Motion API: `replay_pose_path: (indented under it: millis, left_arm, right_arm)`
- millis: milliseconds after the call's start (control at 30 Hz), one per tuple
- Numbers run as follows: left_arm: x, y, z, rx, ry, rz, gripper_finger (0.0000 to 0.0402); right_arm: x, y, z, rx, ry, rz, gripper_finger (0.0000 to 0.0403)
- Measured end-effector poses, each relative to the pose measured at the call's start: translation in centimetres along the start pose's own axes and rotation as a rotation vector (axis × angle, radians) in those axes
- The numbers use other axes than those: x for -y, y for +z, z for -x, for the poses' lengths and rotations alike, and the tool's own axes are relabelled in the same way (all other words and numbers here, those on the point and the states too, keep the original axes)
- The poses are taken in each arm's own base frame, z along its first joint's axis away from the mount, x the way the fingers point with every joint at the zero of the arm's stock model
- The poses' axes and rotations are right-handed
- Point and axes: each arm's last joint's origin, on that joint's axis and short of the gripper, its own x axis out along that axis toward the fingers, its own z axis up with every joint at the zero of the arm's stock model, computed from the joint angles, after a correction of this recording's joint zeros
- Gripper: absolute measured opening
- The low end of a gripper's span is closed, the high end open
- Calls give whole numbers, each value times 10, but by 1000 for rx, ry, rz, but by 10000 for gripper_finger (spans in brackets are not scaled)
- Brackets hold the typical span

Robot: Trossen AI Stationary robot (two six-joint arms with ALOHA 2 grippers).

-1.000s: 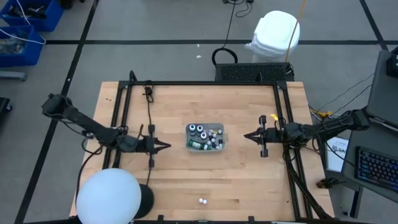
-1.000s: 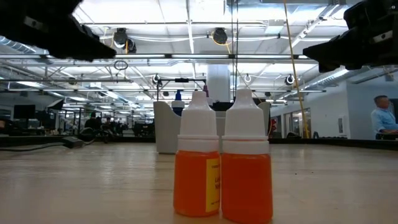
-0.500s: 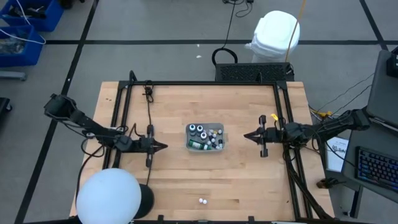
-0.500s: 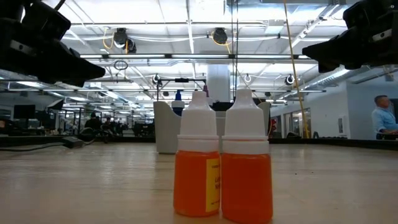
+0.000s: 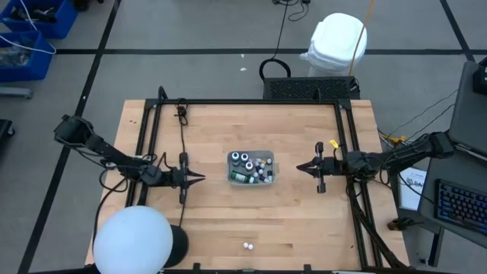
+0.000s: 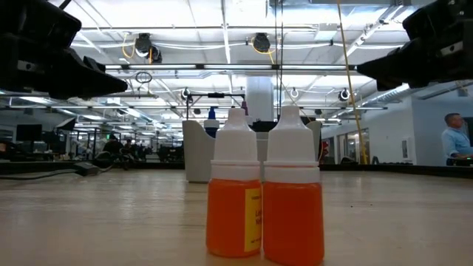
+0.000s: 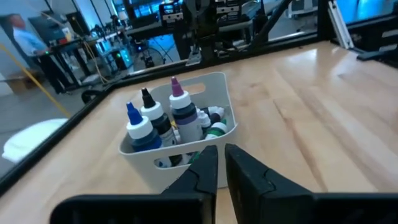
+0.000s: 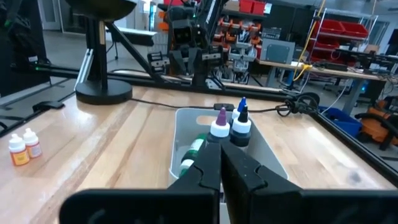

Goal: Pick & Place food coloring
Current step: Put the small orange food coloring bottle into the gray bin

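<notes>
Left tool (image 5: 199, 178) retracted; labels unreadable

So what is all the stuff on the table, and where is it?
tray: one, translucent grey, middle of the table.
bottles in the tray: several, dark with coloured tips, some standing, some lying.
orange bottles: two, white caps, side by side near the table's front edge.
lamp: one, white globe, front left corner.
left gripper: left of the tray, fingers slightly apart, empty.
right gripper: right of the tray, shut, empty.

Pale wooden table (image 5: 213, 221), smooth matt grain, white plastic tray (image 7: 214, 93), glossy plastic food coloring bottles (image 6: 264, 193)
</notes>
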Motion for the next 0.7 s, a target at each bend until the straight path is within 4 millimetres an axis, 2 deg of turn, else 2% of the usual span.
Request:
replay_pose_path:
  millis: [367, 533, 700]
  left_arm:
    - [-3, 1, -1, 5, 18, 18, 41]
    - [-3, 5, -1, 45, 25, -4, 42]
    - [-3, 6, -1, 51, 25, 10, 42]
  right_arm:
    - [-2, -1, -1, -12, 16, -10, 0]
    - [-11, 0, -2, -11, 78, -3, 0]
    - [-20, 7, -4, 64, 91, 33, 0]
